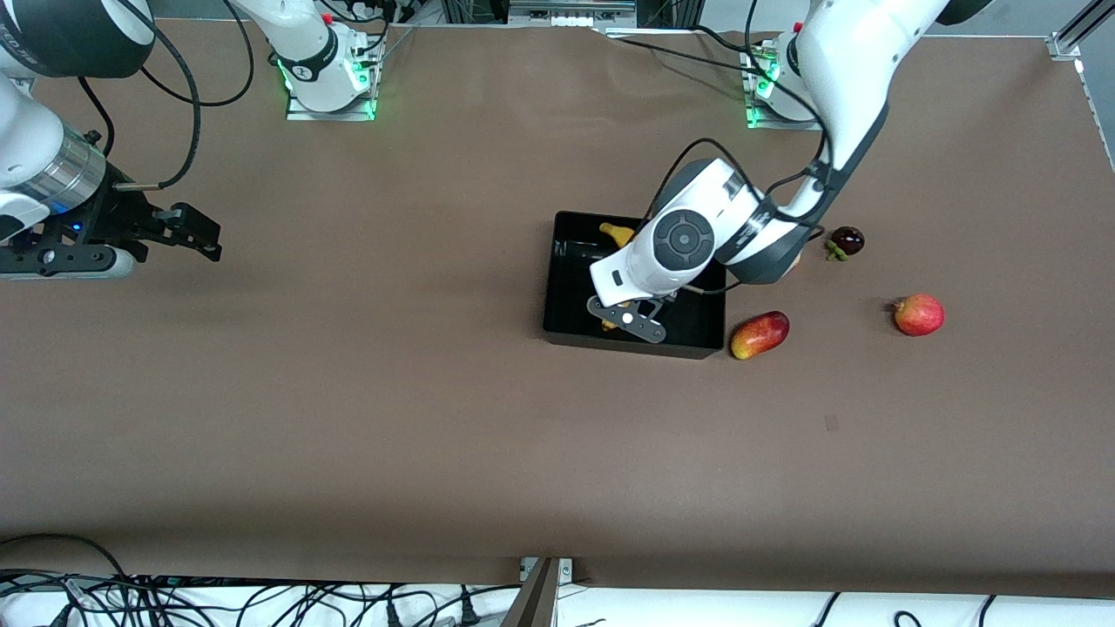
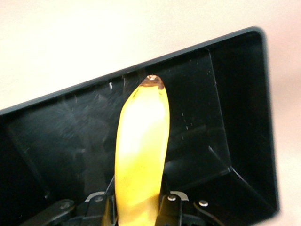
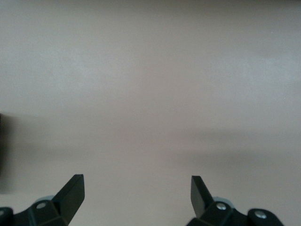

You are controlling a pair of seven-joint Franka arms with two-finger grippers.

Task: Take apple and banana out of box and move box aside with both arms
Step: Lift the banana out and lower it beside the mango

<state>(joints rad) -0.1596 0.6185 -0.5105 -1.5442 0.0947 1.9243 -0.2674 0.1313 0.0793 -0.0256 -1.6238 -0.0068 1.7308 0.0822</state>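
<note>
The black box (image 1: 554,287) sits mid-table, toward the left arm's end. My left gripper (image 2: 138,207) is at the box (image 2: 244,94), shut on the yellow banana (image 2: 141,141). In the front view the wrist hides most of the banana, and only one end (image 1: 617,233) shows near the box's wall nearest the robots, and another bit by the gripper's fingers. I cannot tell whether the banana rests on the box floor. The red apple (image 1: 919,314) lies on the table beside the box, toward the left arm's end. My right gripper (image 1: 199,233) waits open and empty over bare table at the right arm's end; it also shows in the right wrist view (image 3: 137,184).
A red-and-yellow oval fruit (image 1: 760,334) lies against the box's corner nearest the front camera, on the apple's side. A small dark round fruit with a green stalk (image 1: 846,241) lies closer to the robots than the apple. Cables run along the table's front edge (image 1: 261,601).
</note>
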